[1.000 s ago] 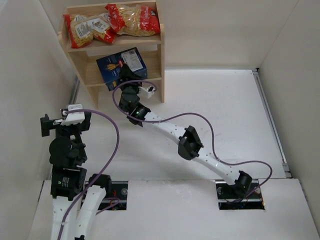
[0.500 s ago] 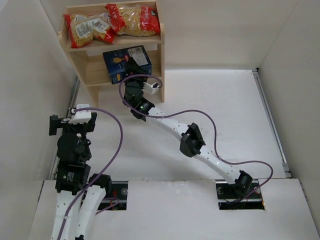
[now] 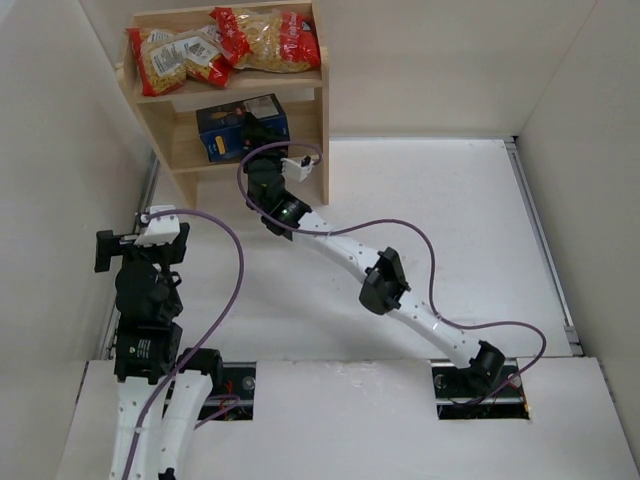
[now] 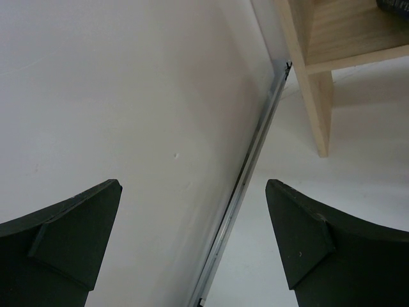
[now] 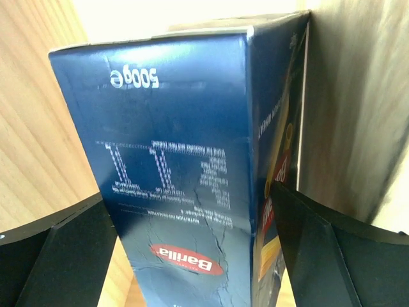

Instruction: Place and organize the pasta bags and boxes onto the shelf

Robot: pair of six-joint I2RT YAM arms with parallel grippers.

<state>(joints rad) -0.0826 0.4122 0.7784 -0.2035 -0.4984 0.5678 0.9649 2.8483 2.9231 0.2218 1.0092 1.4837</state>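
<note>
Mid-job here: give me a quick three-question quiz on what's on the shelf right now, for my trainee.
1. True or false: both bags lie on the top tier of the shelf.
2. The blue box is: A) on the lower tier, B) on the table, C) on the top tier.
3. Which arm's fingers sit either side of the blue box?
Key: 1 true; 2 A; 3 the right arm's.

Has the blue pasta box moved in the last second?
Yes. The blue box has slid further back into the lower tier of the shelf and straightened. Earlier it sat tilted, overhanging the front edge.
</note>
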